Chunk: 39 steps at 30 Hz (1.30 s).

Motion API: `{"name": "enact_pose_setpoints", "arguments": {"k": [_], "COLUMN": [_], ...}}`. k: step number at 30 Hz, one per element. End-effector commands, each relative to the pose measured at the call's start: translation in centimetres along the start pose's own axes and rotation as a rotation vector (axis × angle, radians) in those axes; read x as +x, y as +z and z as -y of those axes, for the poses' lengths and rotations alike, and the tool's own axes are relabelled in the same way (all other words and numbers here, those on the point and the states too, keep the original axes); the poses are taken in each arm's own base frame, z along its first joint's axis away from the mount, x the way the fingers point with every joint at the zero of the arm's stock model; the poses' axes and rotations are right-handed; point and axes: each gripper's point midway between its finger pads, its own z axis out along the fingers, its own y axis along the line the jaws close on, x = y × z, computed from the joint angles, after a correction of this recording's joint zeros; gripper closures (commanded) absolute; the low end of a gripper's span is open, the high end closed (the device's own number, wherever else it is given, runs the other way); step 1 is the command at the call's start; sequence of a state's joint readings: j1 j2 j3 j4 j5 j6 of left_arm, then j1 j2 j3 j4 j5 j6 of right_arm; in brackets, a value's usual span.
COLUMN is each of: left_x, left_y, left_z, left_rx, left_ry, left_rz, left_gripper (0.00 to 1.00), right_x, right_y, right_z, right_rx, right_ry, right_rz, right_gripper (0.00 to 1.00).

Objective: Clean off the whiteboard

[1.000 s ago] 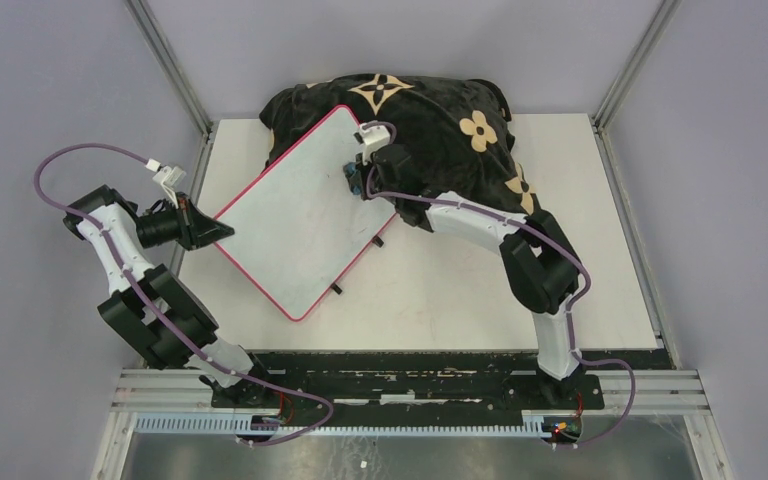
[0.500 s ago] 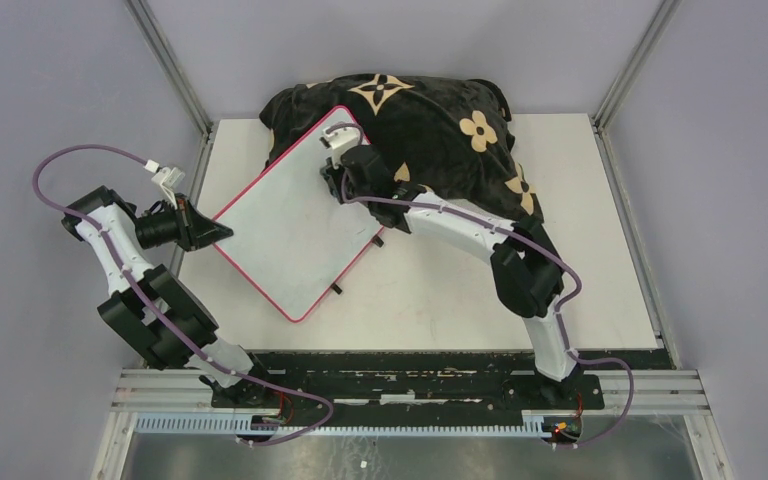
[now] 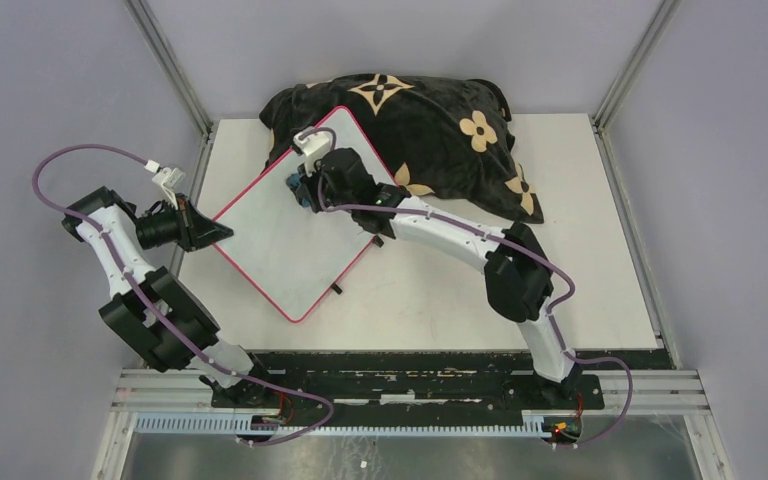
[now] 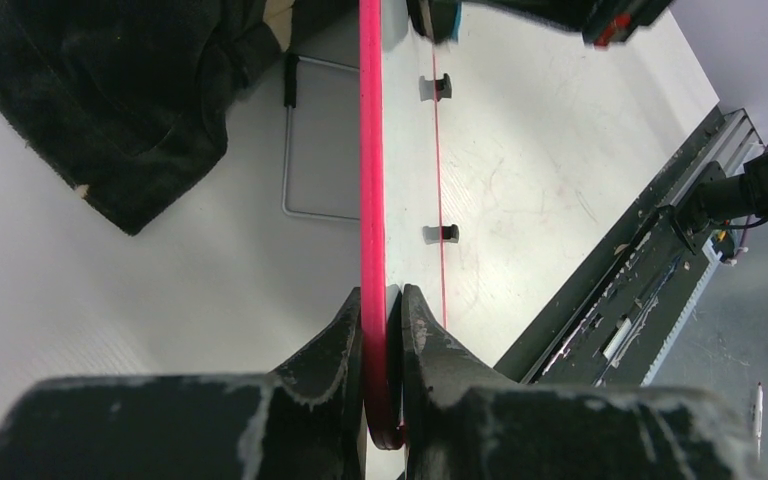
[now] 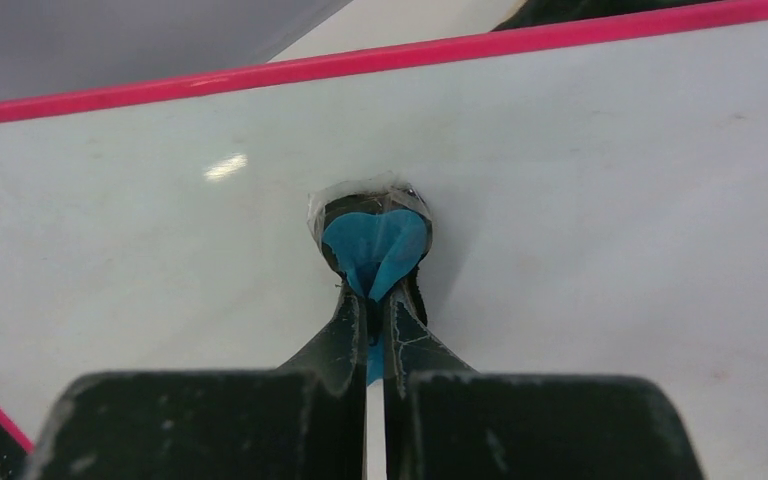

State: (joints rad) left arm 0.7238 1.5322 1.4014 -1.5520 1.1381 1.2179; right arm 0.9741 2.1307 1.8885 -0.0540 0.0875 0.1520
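If the right jaws, clamped shut on a small blue pad, press too hard, the whiteboard, standing tilted left of centre with its far end in front of the cushion, could slip from the left jaws, which are closed tight on its pink rim. Count: one whiteboard, one blue pad, one cushion, two arms.

Your left arm and right arm share one look: white shells on the long links, black housings at the joints. A purple cable loops along each. A small white camera block tops each wrist. On the left gripper and right gripper the fingers are matte black, scuffed pale at the edges.
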Motion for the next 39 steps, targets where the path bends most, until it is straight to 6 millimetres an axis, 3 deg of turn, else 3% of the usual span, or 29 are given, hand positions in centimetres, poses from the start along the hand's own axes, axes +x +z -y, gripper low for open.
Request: {"name": "enact_pose_setpoints", "arguments": {"k": [1, 5, 10, 14, 18, 24, 28, 32, 34, 39], "left_x": [0.4, 0.2, -0.3, -0.9, -1.5, -2.2, -2.7, -3.4, -3.8, -6.5], "left_y": [-0.6, -0.7, -0.8, -1.0, -1.1, -1.2, -1.4, -1.6, -1.8, -2.3], "left_z": [-1.8, -1.9, -1.9, -1.7, -1.2, -0.4, -0.1, 0.5, 1.0, 2.8], "left_rx": [-0.079, -0.082, -0.086, -0.093, -0.095, -0.100, -0.103, -0.110, -0.119, -0.161], "left_ry": [0.215, 0.214, 0.208, 0.210, 0.212, 0.235, 0.226, 0.226, 0.239, 0.247], "left_rz": [-0.077, -0.074, -0.065, -0.053, -0.035, -0.011, 0.003, 0.020, 0.032, 0.145], "left_gripper": [0.97, 0.97, 0.96, 0.90, 0.77, 0.47, 0.19, 0.00, 0.01, 0.01], "right_x": [2.1, 3.2, 2.5, 1.6, 0.8, 0.7, 1.1, 3.2, 5.4, 11.7], "right_y": [0.4, -1.5, -4.1, -5.7, -7.9, -11.3, -12.8, -14.9, -16.6, -20.6], "right_z": [10.7, 16.6, 19.1, 18.9, 18.6, 17.5, 16.6, 17.1, 17.6, 18.0], "right_rx": [0.177, 0.273, 0.298, 0.292, 0.301, 0.288, 0.262, 0.328, 0.390, 0.494], "right_ry": [0.105, 0.159, 0.202, 0.204, 0.207, 0.222, 0.242, 0.251, 0.253, 0.252], "right_rz": [-0.029, -0.035, -0.004, 0.011, 0.029, 0.043, 0.019, -0.065, -0.150, -0.402], "right_gripper": [0.99, 0.99, 1.00, 0.99, 0.99, 0.99, 0.99, 0.99, 0.99, 0.88]}}
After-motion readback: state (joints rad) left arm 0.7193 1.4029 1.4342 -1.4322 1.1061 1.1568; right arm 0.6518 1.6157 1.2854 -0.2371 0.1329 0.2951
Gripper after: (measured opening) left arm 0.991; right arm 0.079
